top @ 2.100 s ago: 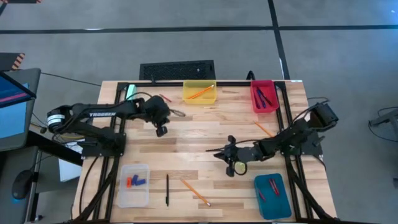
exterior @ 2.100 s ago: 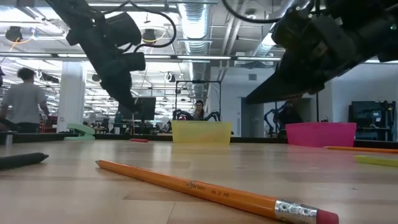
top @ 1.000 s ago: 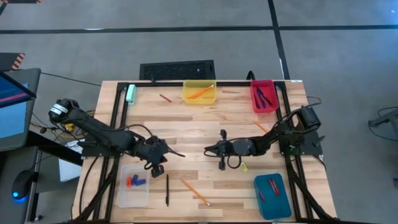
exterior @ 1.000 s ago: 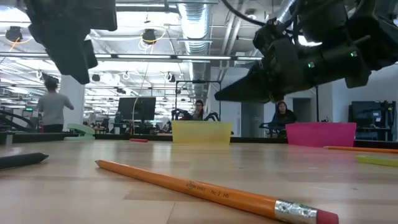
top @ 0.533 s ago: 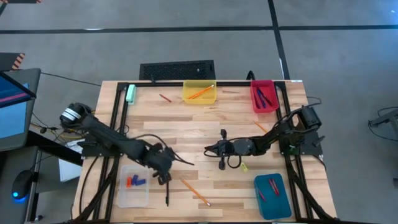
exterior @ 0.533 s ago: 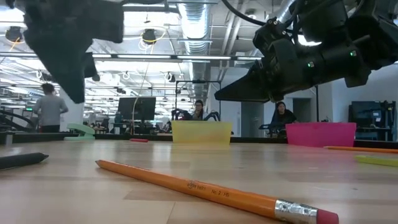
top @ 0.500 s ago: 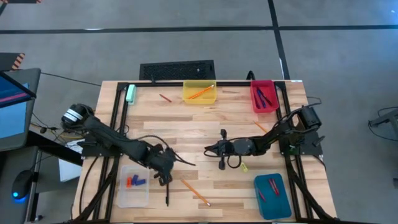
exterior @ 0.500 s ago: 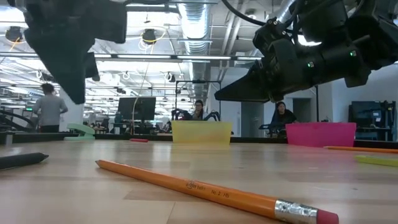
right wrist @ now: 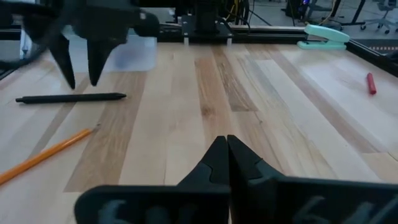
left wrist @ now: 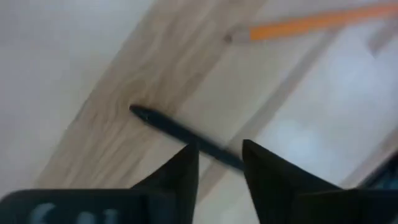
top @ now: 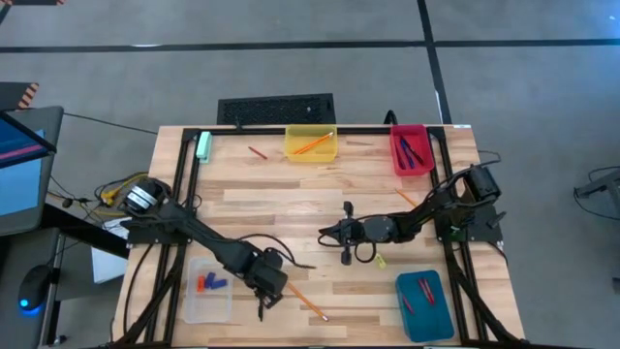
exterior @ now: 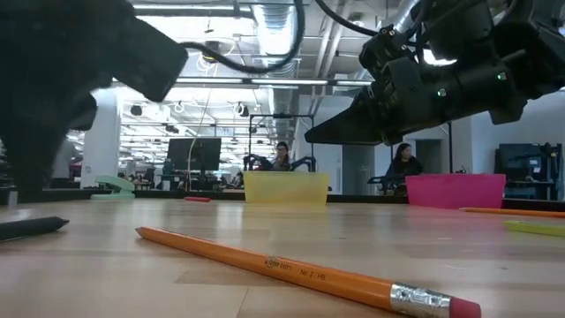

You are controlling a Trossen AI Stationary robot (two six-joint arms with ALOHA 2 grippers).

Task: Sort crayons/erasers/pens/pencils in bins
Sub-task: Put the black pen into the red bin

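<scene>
A black pen (left wrist: 163, 126) lies on the table near its near edge, also seen in the right wrist view (right wrist: 71, 98). My left gripper (left wrist: 219, 163) is open and hovers just above the pen's middle, fingers spread along its length, apart from it (right wrist: 79, 73). An orange pencil (top: 305, 299) lies just right of it. My right gripper (top: 346, 249) is shut and empty above mid-table. The clear bin (top: 208, 308) holds blue and red-orange erasers. The yellow bin (top: 311, 153) holds a pencil, the red bin (top: 411, 167) pens, the teal bin (top: 423, 320) crayons.
A yellow eraser (top: 380, 260) lies near my right gripper. Another pencil (top: 409, 201) lies at the right. A red crayon (top: 257, 152) and a pale-green stapler (top: 203, 145) lie at the far left. People show in the room behind.
My left gripper has gone toward the table's near edge and a little right, coming down over the black pen. The pen and pencil have not moved. My right gripper has moved a little left.
</scene>
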